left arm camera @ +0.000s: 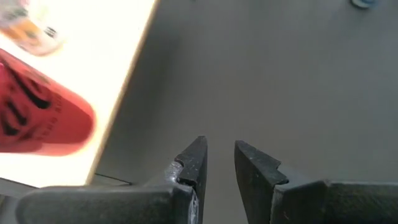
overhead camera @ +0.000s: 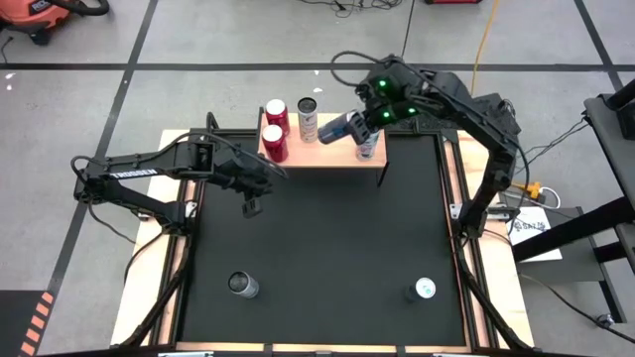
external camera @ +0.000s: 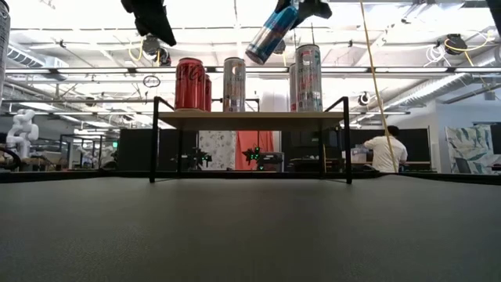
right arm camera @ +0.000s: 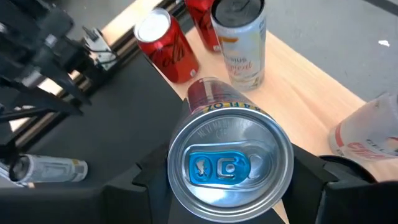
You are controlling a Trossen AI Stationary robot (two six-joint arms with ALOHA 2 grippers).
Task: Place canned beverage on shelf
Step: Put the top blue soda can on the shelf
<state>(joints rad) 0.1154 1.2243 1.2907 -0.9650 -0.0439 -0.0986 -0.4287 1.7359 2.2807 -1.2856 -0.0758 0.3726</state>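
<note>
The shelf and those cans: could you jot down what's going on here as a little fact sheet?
shelf: light wood top, black legs, at the mat's far edge
cans on shelf: two red cans, three pale cans
right gripper: fingers shut on a blue can, tilted, above the shelf
left gripper: shut, empty, over the mat near the shelf
cans on mat: two, near edge
</note>
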